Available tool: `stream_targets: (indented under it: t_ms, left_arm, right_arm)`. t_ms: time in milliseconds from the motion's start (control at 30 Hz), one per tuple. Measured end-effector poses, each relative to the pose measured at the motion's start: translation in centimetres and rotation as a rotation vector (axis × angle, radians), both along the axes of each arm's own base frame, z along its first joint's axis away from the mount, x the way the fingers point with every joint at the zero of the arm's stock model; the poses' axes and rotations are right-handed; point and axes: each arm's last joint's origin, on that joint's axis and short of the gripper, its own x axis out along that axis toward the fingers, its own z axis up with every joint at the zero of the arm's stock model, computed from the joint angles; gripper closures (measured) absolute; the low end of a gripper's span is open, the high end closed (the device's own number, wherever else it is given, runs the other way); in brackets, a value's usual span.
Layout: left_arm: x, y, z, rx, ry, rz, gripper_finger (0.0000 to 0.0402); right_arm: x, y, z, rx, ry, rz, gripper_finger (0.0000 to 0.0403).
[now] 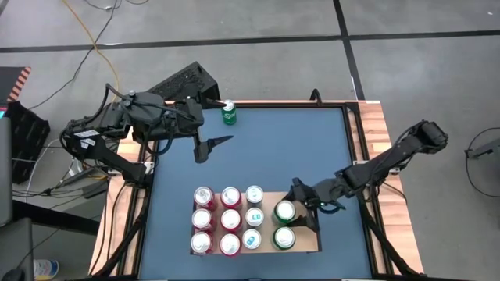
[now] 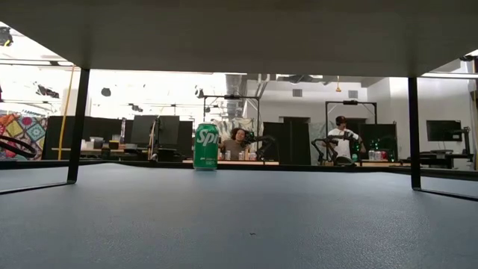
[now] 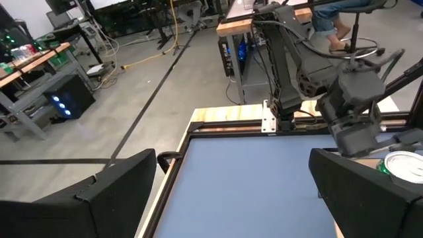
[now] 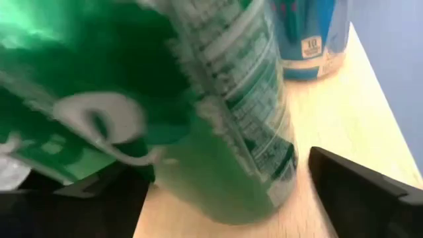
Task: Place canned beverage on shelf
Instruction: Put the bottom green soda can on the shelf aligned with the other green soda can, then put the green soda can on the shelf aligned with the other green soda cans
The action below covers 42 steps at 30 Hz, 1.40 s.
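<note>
Blue table mat (image 1: 258,148), striped light wood table frame (image 1: 376,125). Pale tan shelf (image 1: 301,243) holds red cans (image 1: 202,219), blue-and-white cans (image 1: 254,217), two green cans (image 1: 285,211) with silver tops. Lone green can (image 1: 229,112) with white lettering near the far edge. Both arms black. Grey floor (image 1: 234,23) with dark seams.

Red cans (image 1: 203,195) on shelf (image 1: 306,243): 6, in two columns
Blue-and-white cans (image 1: 255,194) on shelf: 3, one column
White-topped can in red column, front left (image 1: 201,243): 1 of the red cans
Green cans (image 1: 284,211) on shelf: 2
Green cans (image 1: 229,113) off shelf, at far edge of desk (image 1: 258,156): 1
Cans total: 12
Shelves: 1
Robot arms: 2
End effectors: 2, left end effector (image 1: 211,148) and right end effector (image 1: 301,207)
People beyond the desk (image 2: 239,142): 2
</note>
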Motion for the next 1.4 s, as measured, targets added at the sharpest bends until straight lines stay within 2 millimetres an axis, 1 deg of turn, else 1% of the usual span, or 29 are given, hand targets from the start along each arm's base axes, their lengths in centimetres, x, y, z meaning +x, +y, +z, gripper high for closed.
stream_targets:
  t_ms: [67, 133, 333, 533, 667, 800, 867, 1033, 1133, 1267, 1400]
  left_arm:
    - [0.0, 0.0, 0.0, 0.000, 0.001, 0.000, 0.0017]
    - [0.0, 0.0, 0.0, 0.001, 0.001, 0.000, 0.0017]
    - [0.0, 0.0, 0.0, 0.002, 0.001, -0.001, 0.0017]
    - [0.0, 0.0, 0.0, 0.003, 0.005, -0.001, 0.0017]
    - [0.0, 0.0, -0.1, 0.007, 0.008, -0.002, 0.0017]
    - [0.0, 0.0, 0.0, 0.006, 0.001, -0.001, 0.0017]
    - [0.0, 0.0, 0.1, 0.005, -0.004, 0.000, 0.0017]
    - [-0.3, 0.2, 0.2, 0.017, -0.015, 0.080, 0.0017]
    - [-0.5, 0.4, 0.4, 0.010, -0.027, 0.116, 0.0017]
    - [-0.9, 0.5, 0.6, -0.010, -0.044, 0.130, 0.0017]
    - [-1.3, 0.8, 0.8, -0.022, -0.058, 0.152, 0.0017]
  right_arm:
    - [0.1, -0.1, 0.1, 0.028, 0.023, -0.017, 0.0007]
    - [0.3, -0.3, 0.4, 0.038, 0.044, -0.015, 0.0008]
    - [0.3, -0.5, 1.1, 0.008, 0.142, 0.010, 0.0023]
    - [0.1, -0.3, 2.4, -0.018, 0.224, 0.039, 0.0026]
    - [0.1, -0.2, 3.7, -0.034, 0.250, 0.072, 0.0026]
    - [-0.4, -0.6, 5.9, -0.069, 0.235, 0.092, 0.0026]
    - [-1.0, -1.1, 6.7, -0.096, 0.262, 0.094, 0.0026]
    - [-2.7, -3.2, 8.9, -0.135, 0.314, 0.051, 0.0026]
    - [-3.4, -5.1, 10.3, -0.202, 0.245, -0.020, 0.0026]
    - [-3.2, -8.6, 12.3, -0.331, 0.065, -0.174, 0.0026]
    - [-2.0, -13.1, 13.0, -0.402, -0.021, -0.318, 0.0026]
